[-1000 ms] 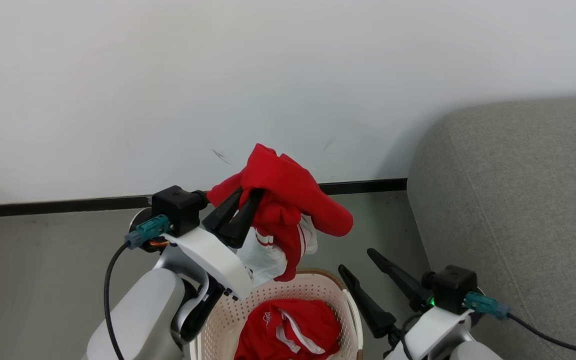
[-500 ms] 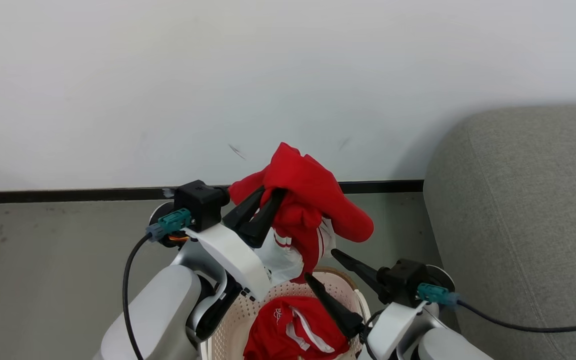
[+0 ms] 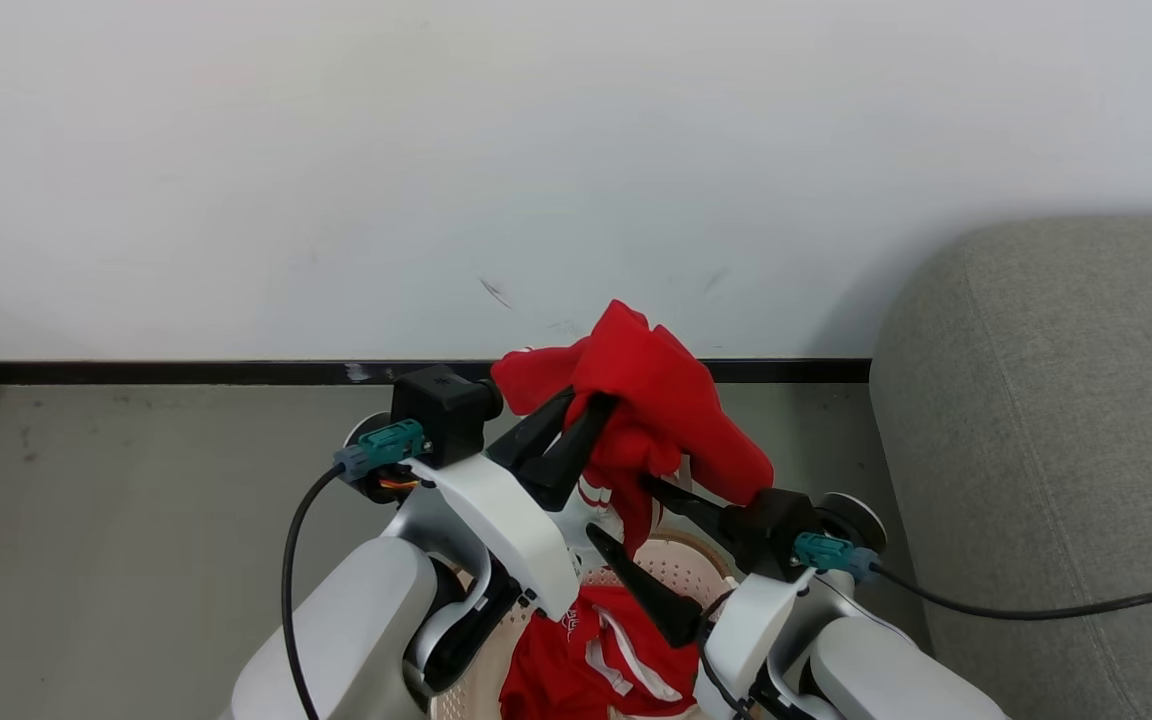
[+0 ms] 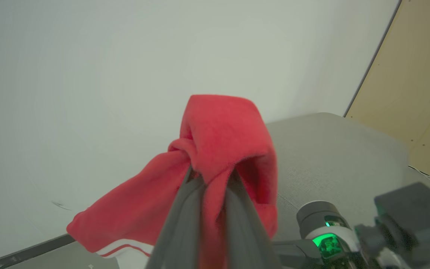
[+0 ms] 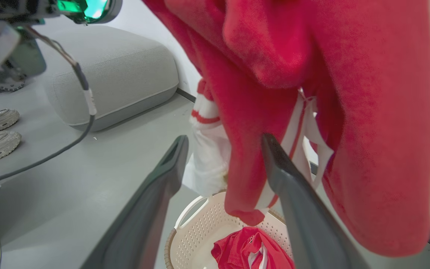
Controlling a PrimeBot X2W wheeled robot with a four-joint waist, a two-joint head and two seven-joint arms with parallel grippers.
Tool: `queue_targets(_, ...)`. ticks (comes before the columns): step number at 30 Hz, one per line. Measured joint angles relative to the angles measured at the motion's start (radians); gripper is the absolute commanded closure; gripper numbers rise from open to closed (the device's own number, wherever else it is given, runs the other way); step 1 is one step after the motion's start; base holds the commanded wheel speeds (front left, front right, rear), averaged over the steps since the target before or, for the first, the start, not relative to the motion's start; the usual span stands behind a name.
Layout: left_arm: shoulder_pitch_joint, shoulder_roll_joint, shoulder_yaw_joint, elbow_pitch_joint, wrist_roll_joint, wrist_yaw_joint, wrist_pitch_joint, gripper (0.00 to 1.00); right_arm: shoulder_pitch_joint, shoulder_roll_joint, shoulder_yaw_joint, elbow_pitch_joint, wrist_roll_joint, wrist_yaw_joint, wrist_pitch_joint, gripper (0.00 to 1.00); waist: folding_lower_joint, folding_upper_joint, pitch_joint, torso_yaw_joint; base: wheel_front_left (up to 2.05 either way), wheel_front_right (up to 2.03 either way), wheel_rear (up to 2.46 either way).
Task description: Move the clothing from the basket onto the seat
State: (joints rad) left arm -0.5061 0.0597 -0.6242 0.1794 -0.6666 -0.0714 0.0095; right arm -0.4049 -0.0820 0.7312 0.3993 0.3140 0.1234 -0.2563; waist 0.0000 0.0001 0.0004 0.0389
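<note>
While a second red garment (image 3: 586, 670) lay in the basket (image 5: 200, 228) at the near edge, the right gripper (image 3: 621, 507) stood just above, fingers apart about the lifted garment's (image 3: 666, 400) hanging tail. Farther up, the left gripper (image 3: 588, 400) was clamped on its bunched top. The seat (image 3: 1066, 420) lay off right, nearer the right arm, so the carry looked rightward.

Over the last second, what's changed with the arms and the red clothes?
The right tool, open, swung in from beside the basket toward the lifted garment and now straddles its hanging end. The left tool stayed shut on that garment; the other garment stayed in the basket.
</note>
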Motion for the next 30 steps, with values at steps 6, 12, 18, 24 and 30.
queue_targets(6, 0.000, -0.005, -0.022, -0.008, -0.014, 0.001, 0.017, 1.00, -0.022, 0.011, 0.023, 0.036, -0.008, 0.000, 0.000, 0.00, 0.0000, 0.0000, 0.002, 0.009, 0.00, 0.00, 0.00)
queue_targets(12, 0.000, -0.007, -0.030, -0.015, -0.028, 0.007, 0.022, 1.00, -0.050, 0.013, -0.012, 0.063, -0.026, 0.000, 0.000, 1.00, 0.0000, 0.0000, 0.004, 0.015, 0.00, 0.00, 0.00)
queue_targets(18, 0.000, -0.009, -0.028, -0.018, -0.030, 0.017, 0.022, 1.00, -0.055, 0.015, -0.034, 0.068, -0.036, 0.000, 0.000, 1.00, 0.0000, 0.0000, 0.004, 0.015, 0.00, 0.00, 0.00)
queue_targets(24, 0.000, -0.010, -0.012, -0.016, -0.036, 0.034, 0.021, 1.00, -0.055, 0.017, -0.045, 0.066, -0.044, 0.000, 0.000, 1.00, 0.0000, 0.0000, 0.005, 0.010, 0.00, 0.00, 0.00)
queue_targets(30, 0.002, -0.004, -0.004, -0.010, -0.036, 0.038, 0.016, 1.00, -0.054, 0.017, -0.083, 0.052, -0.044, 0.000, 0.000, 1.00, 0.0000, 0.0000, 0.003, 0.000, 0.00, 0.00, 0.00)
